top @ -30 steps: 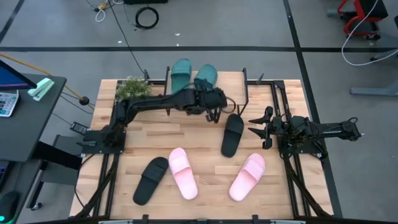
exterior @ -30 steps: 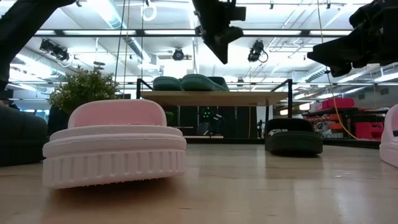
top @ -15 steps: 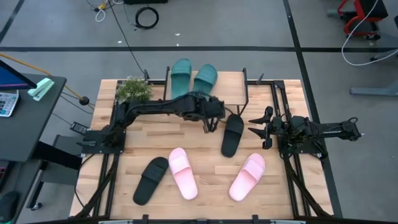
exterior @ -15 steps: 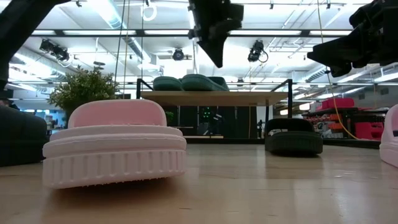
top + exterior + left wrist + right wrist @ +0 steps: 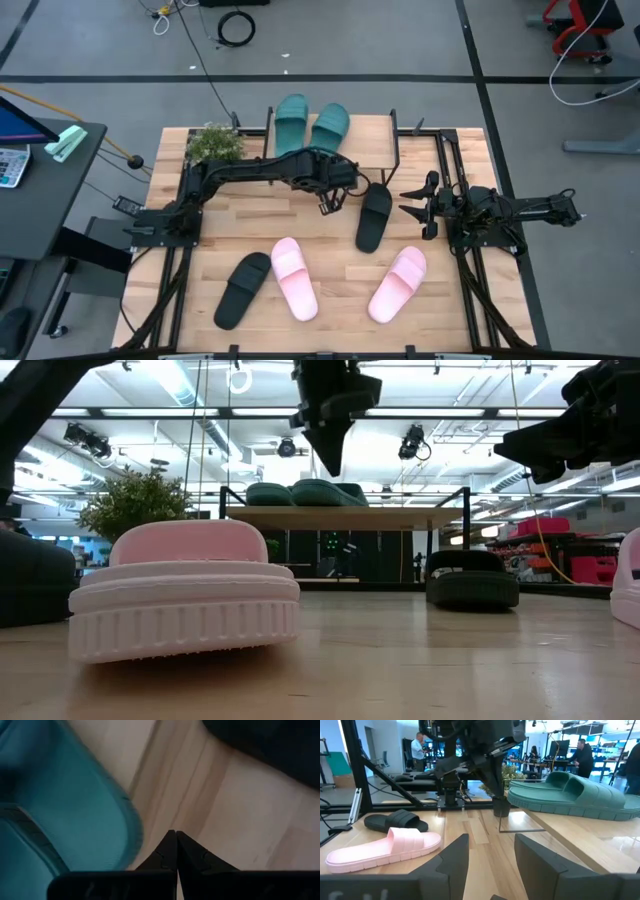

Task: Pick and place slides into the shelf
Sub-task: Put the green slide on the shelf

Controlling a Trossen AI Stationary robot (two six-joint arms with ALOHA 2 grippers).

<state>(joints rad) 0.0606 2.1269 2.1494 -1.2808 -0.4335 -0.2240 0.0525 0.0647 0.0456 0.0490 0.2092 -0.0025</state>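
Two teal slides (image 5: 310, 122) lie sole-down side by side on the shelf's top board (image 5: 371, 135), also visible in the low view as teal slides (image 5: 300, 492) on the shelf (image 5: 345, 513). My left gripper (image 5: 334, 197) is shut and hangs above the table just in front of the shelf, pointing down (image 5: 328, 455), between the shelf and one black slide (image 5: 374, 216). In the left wrist view its gripper tips (image 5: 175, 838) are near a teal slide (image 5: 60, 815). The other black slide (image 5: 243, 289) and two pink slides (image 5: 294, 278) (image 5: 398, 284) lie on the table. My right gripper (image 5: 408, 204) waits open at the table's right.
A potted plant (image 5: 214, 143) stands at the shelf's left. The shelf's black frame posts (image 5: 394, 130) rise beside the board. In the low view a pink slide (image 5: 185, 592) lies close to the near edge. People stand in the room beyond the table (image 5: 420, 750).
My left gripper has drawn back from the teal slides on the shelf toward the table's near edge and a little to the left, tipping from a slant to point more steeply down. The slides have stayed where they were.
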